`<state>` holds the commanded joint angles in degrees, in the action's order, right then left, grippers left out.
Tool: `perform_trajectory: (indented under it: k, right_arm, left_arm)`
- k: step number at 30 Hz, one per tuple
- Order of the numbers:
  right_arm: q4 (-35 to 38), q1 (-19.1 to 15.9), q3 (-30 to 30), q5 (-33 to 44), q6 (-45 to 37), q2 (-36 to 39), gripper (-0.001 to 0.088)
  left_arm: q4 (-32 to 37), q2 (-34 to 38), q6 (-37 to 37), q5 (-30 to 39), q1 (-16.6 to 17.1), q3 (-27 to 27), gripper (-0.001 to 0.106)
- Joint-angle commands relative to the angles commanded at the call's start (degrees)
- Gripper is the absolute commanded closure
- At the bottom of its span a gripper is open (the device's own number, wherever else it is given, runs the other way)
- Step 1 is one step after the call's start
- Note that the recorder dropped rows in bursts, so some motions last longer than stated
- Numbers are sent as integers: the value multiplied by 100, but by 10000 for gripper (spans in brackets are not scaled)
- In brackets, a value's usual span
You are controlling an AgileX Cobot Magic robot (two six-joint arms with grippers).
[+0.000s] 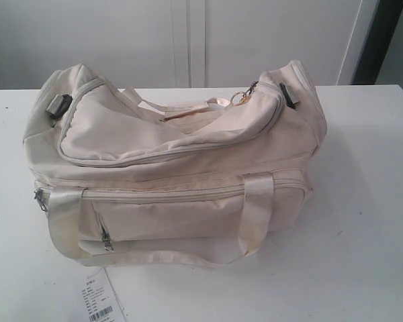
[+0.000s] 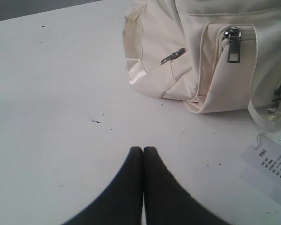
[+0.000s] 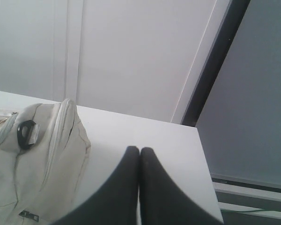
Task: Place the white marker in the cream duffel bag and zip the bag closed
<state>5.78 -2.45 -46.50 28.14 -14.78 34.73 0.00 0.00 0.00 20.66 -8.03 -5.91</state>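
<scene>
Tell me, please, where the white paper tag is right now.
In the exterior view the paper tag lies on the white table at the lower left, just in front of the cream duffel bag.

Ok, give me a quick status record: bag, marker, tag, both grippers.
bag: cream duffel bag on the white table, top zipper looks closed
charm: gold charm at the zipper's right end, exterior view
marker: white marker not seen in any view
tag: paper tag on the table by the bag's front
left gripper: shut, empty, short of the bag
right gripper: shut, empty, beside the bag
</scene>
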Motion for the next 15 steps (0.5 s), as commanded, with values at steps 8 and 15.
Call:
perform_trajectory:
  k: [8, 15]
  right_arm:
    - [0, 0, 0, 0, 0, 0, 868]
    - [0, 0, 0, 0, 0, 0, 868]
  left_arm:
    - [-79, 0, 0, -464, 0, 337, 1053]
    - [-77, 0, 0, -478, 0, 591, 1053]
